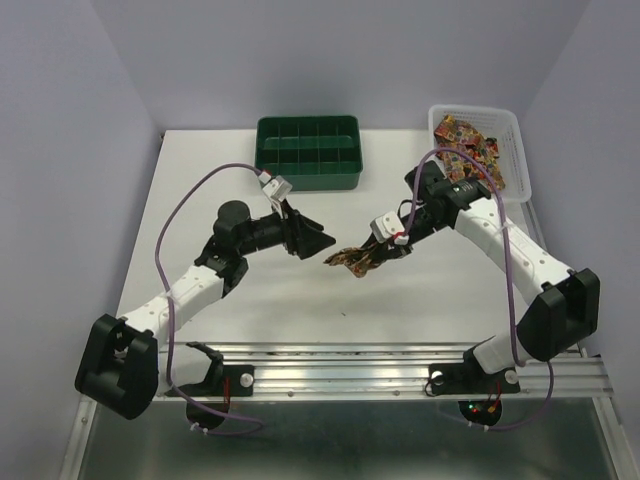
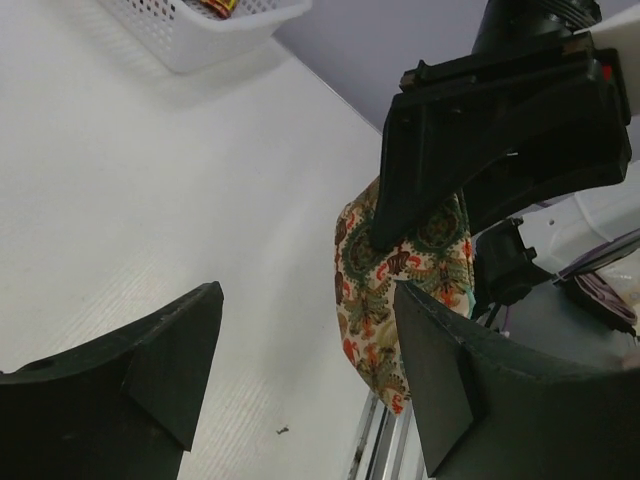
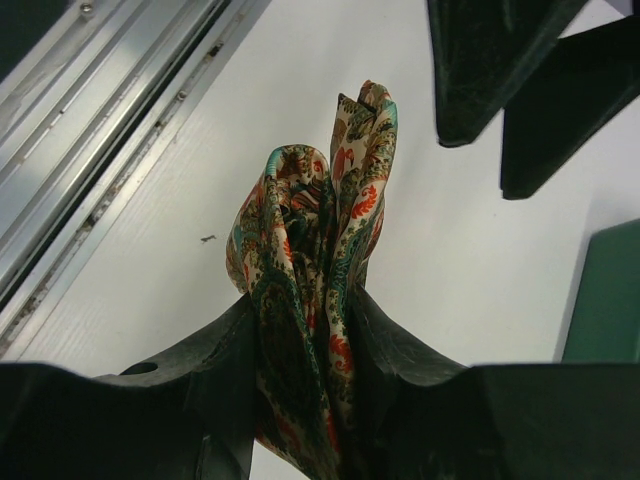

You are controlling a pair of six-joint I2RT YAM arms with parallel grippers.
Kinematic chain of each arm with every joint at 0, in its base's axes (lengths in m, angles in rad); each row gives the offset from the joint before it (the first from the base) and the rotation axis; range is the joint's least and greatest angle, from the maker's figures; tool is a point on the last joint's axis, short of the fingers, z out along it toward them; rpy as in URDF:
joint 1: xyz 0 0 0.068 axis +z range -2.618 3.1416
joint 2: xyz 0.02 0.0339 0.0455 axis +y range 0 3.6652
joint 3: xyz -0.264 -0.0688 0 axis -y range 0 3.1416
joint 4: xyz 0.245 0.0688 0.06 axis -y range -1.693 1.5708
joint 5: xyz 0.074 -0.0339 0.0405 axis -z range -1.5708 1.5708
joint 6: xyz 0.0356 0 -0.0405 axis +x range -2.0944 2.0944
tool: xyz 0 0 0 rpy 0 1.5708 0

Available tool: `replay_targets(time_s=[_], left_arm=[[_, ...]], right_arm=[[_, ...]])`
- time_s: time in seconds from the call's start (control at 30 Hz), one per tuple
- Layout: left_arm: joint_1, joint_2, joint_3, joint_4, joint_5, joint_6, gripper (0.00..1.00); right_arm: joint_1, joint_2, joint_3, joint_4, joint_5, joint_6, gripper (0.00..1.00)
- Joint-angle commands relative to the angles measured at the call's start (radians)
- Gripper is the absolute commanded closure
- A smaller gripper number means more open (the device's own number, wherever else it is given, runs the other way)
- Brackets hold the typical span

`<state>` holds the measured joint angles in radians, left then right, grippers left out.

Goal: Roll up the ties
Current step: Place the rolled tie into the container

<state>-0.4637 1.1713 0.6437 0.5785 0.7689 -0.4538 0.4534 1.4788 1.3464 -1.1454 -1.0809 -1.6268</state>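
Cream-and-red paisley tie [image 3: 322, 215] bunched in right gripper [image 3: 305, 340].

White table [image 1: 300, 300] with green tray [image 1: 308, 181], white basket [image 1: 475, 109]

My right jaws are clamped on the tie [image 3: 320, 220]. My left jaws gape wide just beside it, not touching.

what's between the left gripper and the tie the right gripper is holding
Nothing visible. The open left gripper faces the tie across a bare gap; only the right gripper, shut on it, touches it.
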Motion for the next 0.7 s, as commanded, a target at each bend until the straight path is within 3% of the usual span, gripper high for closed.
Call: replay_targets(time_s=[0.0, 0.07, 0.1, 0.2, 0.4, 0.67], left_arm=[[-0.021, -0.024, -0.05, 0.165, 0.066, -0.019, 0.2], [-0.035, -0.016, -0.053, 0.178, 0.064, -0.025, 0.25], [-0.042, -0.003, -0.049, 0.178, 0.064, -0.028, 0.36], [-0.059, 0.021, -0.041, 0.179, 0.061, -0.032, 0.47], [-0.075, 0.034, -0.039, 0.185, 0.035, -0.048, 0.47], [-0.087, 0.073, -0.01, 0.161, -0.019, -0.056, 0.5]], right_arm=[[0.008, -0.074, -0.015, 0.196, -0.024, 0.206, 0.99], [0.008, -0.083, -0.024, 0.207, -0.033, 0.226, 0.99], [0.008, -0.089, -0.027, 0.211, -0.039, 0.237, 0.99], [0.008, -0.092, -0.024, 0.239, -0.047, 0.275, 0.99], [0.008, -0.077, -0.013, 0.347, -0.056, 0.419, 0.99], [0.01, -0.081, -0.088, 0.721, 0.007, 0.76, 0.99]])
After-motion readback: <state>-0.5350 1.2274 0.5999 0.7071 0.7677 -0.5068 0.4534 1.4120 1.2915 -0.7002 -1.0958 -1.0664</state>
